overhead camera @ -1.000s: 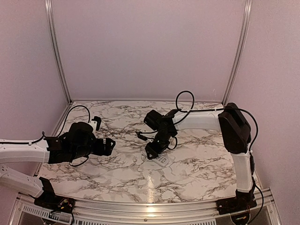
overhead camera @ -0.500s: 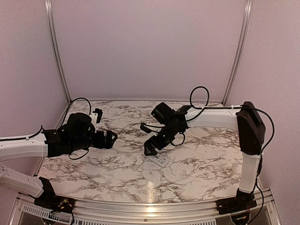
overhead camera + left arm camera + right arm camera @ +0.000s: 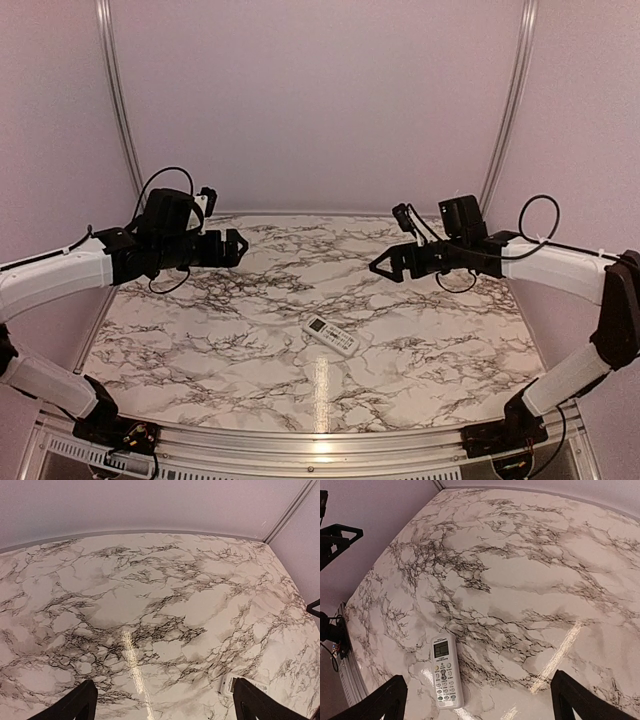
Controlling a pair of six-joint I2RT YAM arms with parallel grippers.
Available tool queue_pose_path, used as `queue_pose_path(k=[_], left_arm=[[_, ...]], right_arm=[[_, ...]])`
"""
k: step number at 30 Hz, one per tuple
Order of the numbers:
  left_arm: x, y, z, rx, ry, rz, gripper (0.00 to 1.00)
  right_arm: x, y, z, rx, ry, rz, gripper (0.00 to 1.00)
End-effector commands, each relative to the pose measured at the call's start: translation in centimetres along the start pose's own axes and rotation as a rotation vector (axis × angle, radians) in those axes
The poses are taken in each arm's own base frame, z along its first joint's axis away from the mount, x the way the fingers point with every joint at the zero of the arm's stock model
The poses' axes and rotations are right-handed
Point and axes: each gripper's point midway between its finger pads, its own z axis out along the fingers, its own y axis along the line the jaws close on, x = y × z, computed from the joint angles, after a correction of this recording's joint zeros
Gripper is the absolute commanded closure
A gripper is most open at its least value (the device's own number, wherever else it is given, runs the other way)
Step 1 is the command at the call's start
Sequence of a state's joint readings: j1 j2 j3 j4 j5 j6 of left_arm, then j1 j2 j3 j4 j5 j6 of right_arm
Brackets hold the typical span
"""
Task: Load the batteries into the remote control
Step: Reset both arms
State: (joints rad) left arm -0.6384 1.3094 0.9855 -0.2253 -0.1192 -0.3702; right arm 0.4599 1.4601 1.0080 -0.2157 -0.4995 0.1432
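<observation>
- Marble-patterned laminate, white with dark grey veins, covers the table [image 3: 430,350]. A bright streak of glare [image 3: 321,385] runs across its near middle.
- Pale lilac walls [image 3: 320,100] close off the back and both sides. The aluminium posts [image 3: 118,110] rise at the two rear corners, slanting outward toward the top of the frame.
- At the bottom of the top view, an aluminium rail [image 3: 320,447] borders the near edge of the table.
- Just below the centre of the top view, the remote control [image 3: 331,336] lies flat on the marble, set diagonally. It is face up, with display and buttons showing, and nothing touches it.
- At the upper left of the top view, the left gripper [image 3: 233,248] hangs above the table. Its jaws are spread wide and empty.
- Right of centre, the right gripper [image 3: 386,267] hangs above the table. Its jaws are spread wide and empty, well apart from the remote control.
</observation>
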Motion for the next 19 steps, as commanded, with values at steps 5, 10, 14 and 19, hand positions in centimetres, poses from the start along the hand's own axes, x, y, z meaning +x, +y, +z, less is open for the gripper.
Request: queue_pose_path(k=[5, 10, 14, 19], left_arm=[[7.1, 0.8, 3.9, 0.070, 0.175, -0.033, 0.01], [10.2, 1.2, 4.8, 0.101, 0.196, -0.093, 0.01], [11.3, 1.7, 5.0, 0.091, 0.202, -0.108, 0.01], [11.0, 1.8, 4.8, 0.084, 0.187, -0.105, 0.01]], right_arm=[[2.3, -4.5, -2.5, -0.017, -0.203, 0.130, 0.01], [4.5, -4.6, -2.3, -0.031, -0.215, 0.142, 0.01], [5.7, -4.7, -2.2, -0.036, -0.216, 0.150, 0.01], [6.1, -4.5, -2.0, -0.056, -0.218, 0.149, 0.01]])
